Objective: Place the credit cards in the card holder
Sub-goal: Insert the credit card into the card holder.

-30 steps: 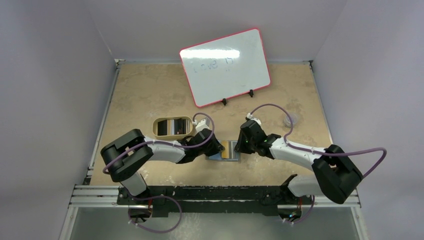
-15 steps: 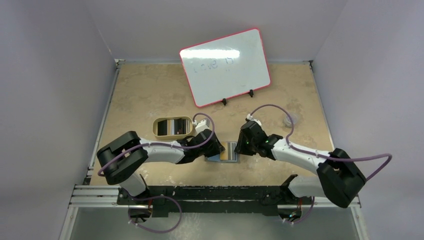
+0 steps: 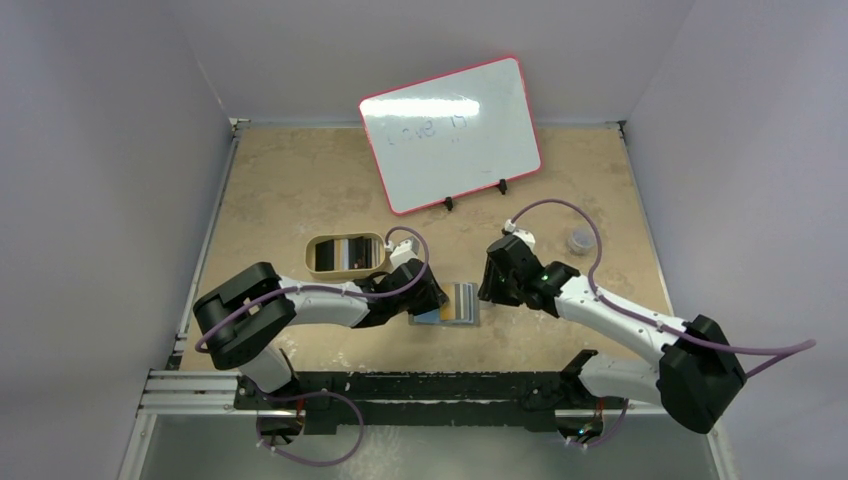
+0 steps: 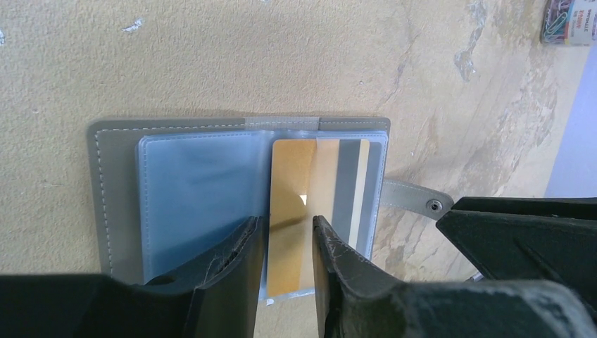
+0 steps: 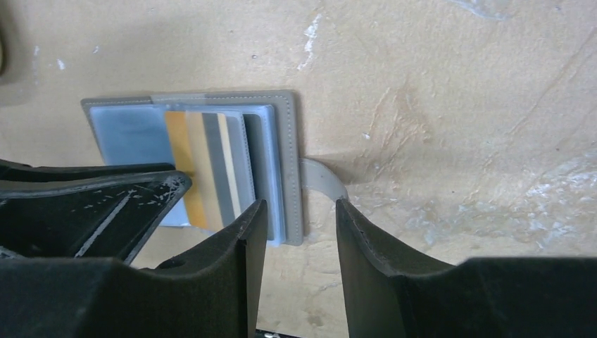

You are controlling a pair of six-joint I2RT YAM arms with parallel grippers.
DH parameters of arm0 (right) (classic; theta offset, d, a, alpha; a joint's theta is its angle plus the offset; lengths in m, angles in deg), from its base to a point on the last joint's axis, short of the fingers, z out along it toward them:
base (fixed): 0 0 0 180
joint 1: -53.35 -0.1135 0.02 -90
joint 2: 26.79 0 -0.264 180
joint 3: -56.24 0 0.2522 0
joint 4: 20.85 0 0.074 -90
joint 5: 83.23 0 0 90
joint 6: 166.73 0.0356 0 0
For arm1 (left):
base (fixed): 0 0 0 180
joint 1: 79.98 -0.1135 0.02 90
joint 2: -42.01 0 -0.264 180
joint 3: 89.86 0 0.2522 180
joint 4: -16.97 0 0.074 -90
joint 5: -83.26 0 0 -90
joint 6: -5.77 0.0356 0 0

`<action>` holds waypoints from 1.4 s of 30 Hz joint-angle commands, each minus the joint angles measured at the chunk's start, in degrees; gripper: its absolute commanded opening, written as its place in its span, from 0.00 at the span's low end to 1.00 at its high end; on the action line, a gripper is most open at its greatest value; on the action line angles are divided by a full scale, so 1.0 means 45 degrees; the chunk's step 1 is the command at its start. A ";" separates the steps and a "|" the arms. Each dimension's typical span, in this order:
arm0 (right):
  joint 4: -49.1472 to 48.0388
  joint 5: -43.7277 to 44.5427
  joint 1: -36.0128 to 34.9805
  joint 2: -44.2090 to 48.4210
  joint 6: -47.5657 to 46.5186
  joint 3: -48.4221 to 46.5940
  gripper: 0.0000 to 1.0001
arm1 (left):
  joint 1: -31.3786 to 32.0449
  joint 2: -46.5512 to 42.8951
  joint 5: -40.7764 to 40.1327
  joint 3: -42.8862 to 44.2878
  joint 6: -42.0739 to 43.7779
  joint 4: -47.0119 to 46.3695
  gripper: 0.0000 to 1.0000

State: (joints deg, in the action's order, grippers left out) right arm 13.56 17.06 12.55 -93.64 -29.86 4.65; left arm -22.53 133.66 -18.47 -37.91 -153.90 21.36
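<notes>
The grey card holder lies open on the table, blue-grey pockets up, its closing tab pointing right. A gold credit card with a grey stripe sits in the right-hand pocket, its near end sticking out a little. My left gripper hovers over that card's near end, open, with nothing pinched. My right gripper is open just off the holder's right edge, near the tab, with that edge in view between its fingers. From above, the two grippers flank the holder.
A gold tin with more striped cards in it lies left of and behind the left gripper. A red-framed whiteboard stands at the back. A small round container sits at the right. A box of paper clips lies beyond the holder.
My left gripper went from shut to open, leaving the gold card in the pocket. My right gripper opened wider and drew back to the right, off the holder.
</notes>
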 commanded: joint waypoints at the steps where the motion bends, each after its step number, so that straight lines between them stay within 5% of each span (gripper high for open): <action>1: 0.0740 0.0935 0.0109 0.0035 -0.0061 -0.0477 0.44 | 0.0046 -0.0088 -0.0252 0.0248 0.0269 0.0280 0.31; 17: 0.1602 0.1253 0.0497 0.0400 -0.0582 -0.1241 0.45 | 0.0046 0.0086 -0.0377 0.0487 0.0516 0.0493 0.33; 33: -0.0445 -0.0479 0.0901 -0.0353 -0.0593 0.0412 0.40 | 0.0035 0.0288 -0.0248 0.0495 0.0452 0.0048 0.35; 42: -0.1410 -0.1182 0.0897 -0.0510 -0.0660 0.0877 0.04 | 0.0041 0.0137 -0.0078 0.0728 0.0666 -0.0554 0.35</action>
State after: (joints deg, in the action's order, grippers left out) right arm 10.35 14.06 16.31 -95.47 -32.64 7.49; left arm -22.53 134.06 -18.51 -36.77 -153.11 21.74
